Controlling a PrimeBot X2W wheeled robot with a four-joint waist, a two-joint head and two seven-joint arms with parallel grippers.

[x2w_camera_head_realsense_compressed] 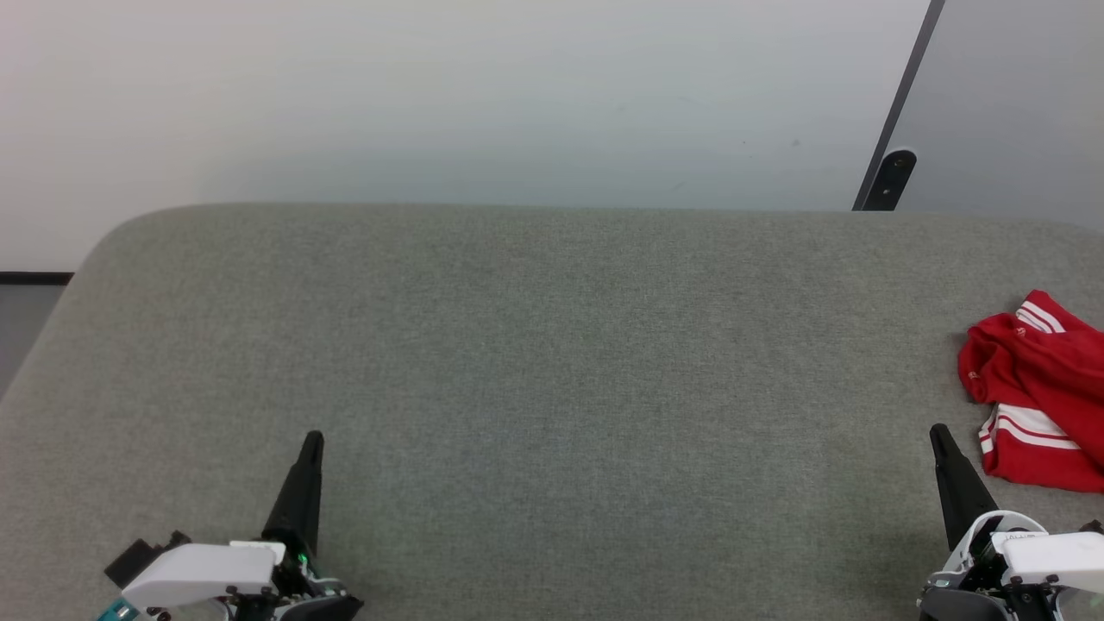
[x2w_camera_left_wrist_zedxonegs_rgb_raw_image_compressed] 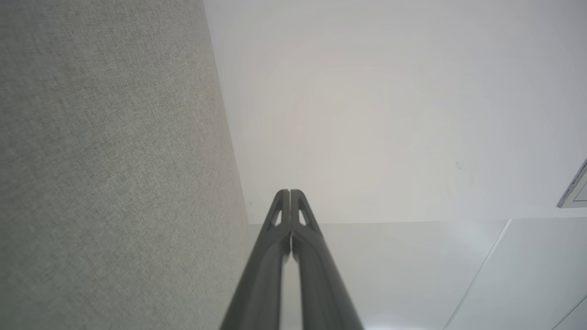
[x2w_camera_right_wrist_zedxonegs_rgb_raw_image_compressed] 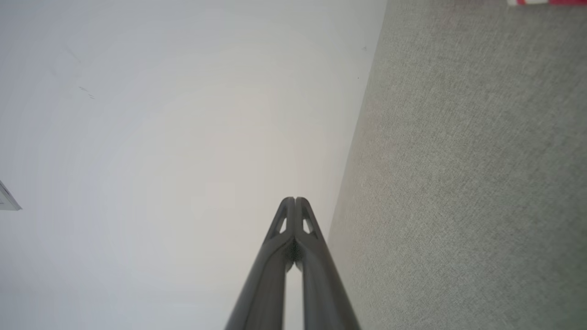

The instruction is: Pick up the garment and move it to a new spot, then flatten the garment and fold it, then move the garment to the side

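Note:
The garment, bright red with white striped bands, lies crumpled at the far right edge of the grey padded table, partly cut off by the head view's border. A sliver of the garment shows at the top right of the right wrist view. My right gripper is shut and empty near the front right, just left of the garment and apart from it. My left gripper is shut and empty at the front left, far from the garment. Both wrist views show the fingertips pressed together: left gripper, right gripper.
A pale wall rises behind the table's rounded far edge. A dark slanted bar with a bracket stands at the back right beside a grey panel. A dark baseboard strip shows at the left, beyond the table's corner.

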